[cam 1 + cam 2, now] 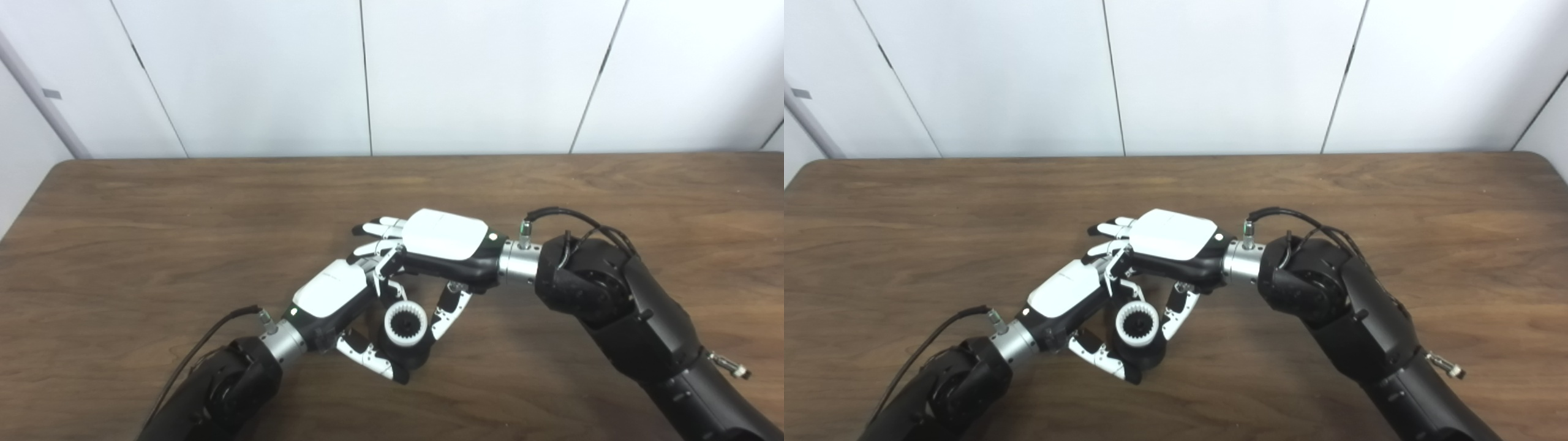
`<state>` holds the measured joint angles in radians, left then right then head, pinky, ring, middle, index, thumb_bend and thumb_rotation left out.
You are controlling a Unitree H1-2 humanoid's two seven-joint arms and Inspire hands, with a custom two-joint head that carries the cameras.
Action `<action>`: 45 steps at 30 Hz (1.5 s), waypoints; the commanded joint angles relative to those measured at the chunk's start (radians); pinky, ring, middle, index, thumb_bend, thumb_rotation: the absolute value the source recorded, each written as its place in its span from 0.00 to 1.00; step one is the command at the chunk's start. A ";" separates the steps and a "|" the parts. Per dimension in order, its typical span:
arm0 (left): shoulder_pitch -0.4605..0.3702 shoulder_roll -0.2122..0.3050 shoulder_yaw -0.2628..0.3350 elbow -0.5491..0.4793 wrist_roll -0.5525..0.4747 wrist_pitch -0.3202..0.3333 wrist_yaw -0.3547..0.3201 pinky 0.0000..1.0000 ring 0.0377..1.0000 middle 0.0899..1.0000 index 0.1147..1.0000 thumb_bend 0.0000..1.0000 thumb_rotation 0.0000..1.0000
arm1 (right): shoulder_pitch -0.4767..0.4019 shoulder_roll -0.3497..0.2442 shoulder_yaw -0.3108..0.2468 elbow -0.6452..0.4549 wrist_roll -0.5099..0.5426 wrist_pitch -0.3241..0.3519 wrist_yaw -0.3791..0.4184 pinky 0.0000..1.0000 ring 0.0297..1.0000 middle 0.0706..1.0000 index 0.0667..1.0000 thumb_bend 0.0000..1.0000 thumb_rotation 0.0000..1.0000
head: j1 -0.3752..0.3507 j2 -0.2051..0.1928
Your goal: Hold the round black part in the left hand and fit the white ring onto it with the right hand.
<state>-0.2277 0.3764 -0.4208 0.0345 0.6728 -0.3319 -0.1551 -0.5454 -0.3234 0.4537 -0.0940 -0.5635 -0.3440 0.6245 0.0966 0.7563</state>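
Observation:
My left hand (334, 294) sits low over the middle of the table, shut on the round black part (419, 355), which shows only as a dark rim below the ring. The white ring (405, 325) sits on top of that part, its toothed inner edge facing up and dark inside. My right hand (441, 242) reaches in from the right and lies over the left hand. Its thumb (450, 309) points down against the ring's right side and one bent finger comes down at the ring's far edge, while the other fingers stretch out to the left.
The brown wooden table (184, 208) runs wide on both sides of the hands. White wall panels (367, 73) stand behind its far edge. A cable loops over the right wrist (569, 217).

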 commanded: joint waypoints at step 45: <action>0.008 -0.019 0.014 -0.062 0.001 0.007 -0.033 1.00 1.00 0.84 0.41 0.52 0.06 | -0.021 -0.024 0.028 0.079 -0.008 -0.030 -0.047 1.00 1.00 0.87 0.44 0.53 0.14 | 0.013 0.018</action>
<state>-0.2126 0.3644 -0.4022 0.0108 0.6715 -0.3118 -0.1780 -0.5442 -0.3311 0.4739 -0.0197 -0.5573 -0.3881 0.5557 0.1089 0.7731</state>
